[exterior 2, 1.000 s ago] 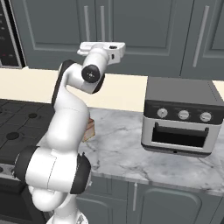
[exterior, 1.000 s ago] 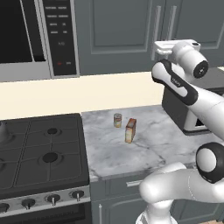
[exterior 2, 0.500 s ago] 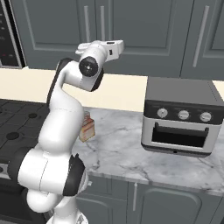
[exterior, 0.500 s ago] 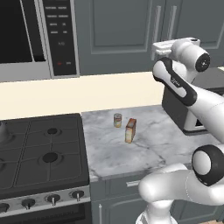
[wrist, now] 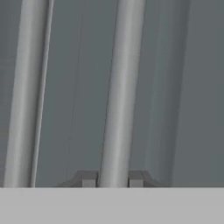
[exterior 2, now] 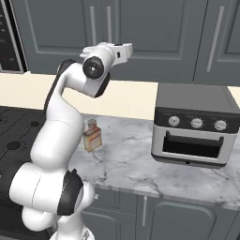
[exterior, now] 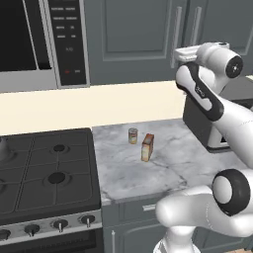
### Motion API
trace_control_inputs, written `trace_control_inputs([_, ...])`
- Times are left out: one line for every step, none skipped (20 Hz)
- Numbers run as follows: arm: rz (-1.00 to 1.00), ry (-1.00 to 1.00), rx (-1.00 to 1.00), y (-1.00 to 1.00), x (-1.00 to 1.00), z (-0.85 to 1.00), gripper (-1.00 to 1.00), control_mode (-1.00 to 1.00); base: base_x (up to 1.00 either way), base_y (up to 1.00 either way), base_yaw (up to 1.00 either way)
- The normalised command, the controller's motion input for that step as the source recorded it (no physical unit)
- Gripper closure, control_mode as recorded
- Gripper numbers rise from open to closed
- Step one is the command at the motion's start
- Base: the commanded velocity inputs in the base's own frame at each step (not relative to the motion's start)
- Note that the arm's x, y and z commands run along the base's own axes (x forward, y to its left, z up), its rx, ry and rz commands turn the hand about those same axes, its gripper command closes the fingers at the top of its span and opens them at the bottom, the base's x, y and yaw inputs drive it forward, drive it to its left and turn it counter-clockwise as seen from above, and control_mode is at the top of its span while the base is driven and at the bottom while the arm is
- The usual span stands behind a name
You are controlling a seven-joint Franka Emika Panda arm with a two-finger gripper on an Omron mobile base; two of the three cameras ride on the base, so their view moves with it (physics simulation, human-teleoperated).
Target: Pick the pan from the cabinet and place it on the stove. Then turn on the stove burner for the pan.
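Cabinet (wrist: 70,96) handle (wrist: 118,96) seemingly between tool (wrist: 112,179) tips

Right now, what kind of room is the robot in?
A kitchen, and a computer-made one: there's a stove, a microwave above it, and grey cabinets over a marble counter.

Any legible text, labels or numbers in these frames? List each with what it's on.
None can be read.
Microwave control panel: rows of pale button marks and a small red mark, too blurred to read.
Small carton on the counter: printed label, too small to read.
Tin can: label illegible.
Toaster oven: plain knobs, no lettering made out.
Stove knobs: no markings made out.
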Motion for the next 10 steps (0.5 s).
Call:
trace_control_inputs([0.0,0.01,0.0,-0.33,-0.41,0.0,1.0,-1.0,0.0,0.0,0.0])
trace_control_inputs([0.0,0.0,0.0,-0.34,-0.43,0.0,1.0,-1.0,0.0,0.0,0.0])
trace_control_inputs([0.0,0.04,0.0,-0.38,-0.48,0.0,1.0,-1.0,0.0,0.0,0.0])
trace_control_inputs([0.0,0.03,0.0,-0.39,-0.51,0.0,1.0,-1.0,0.0,0.0,0.0])
trace_control_inputs([0.0,0.01,0.0,-0.41,-0.57,0.0,1.0,-1.0,0.0,0.0,0.0])
trace_control_inputs([0.0,0.01,0.0,-0.47,-0.59,0.0,1.0,-1.0,0.0,0.0,0.0])
trace_control_inputs([0.0,0.02,0.0,-0.45,-0.62,0.0,1.0,-1.0,0.0,0.0,0.0])
trace_control_inputs([0.0,0.04,0.0,-0.44,-0.59,0.0,1.0,-1.0,0.0,0.0,0.0])
trace_control_inputs([0.0,0.05,0.0,-0.46,-0.63,0.0,1.0,-1.0,0.0,0.0,0.0])
trace_control_inputs([0.0,0.04,0.0,-0.5,-0.67,0.0,1.0,-1.0,0.0,0.0,0.0])
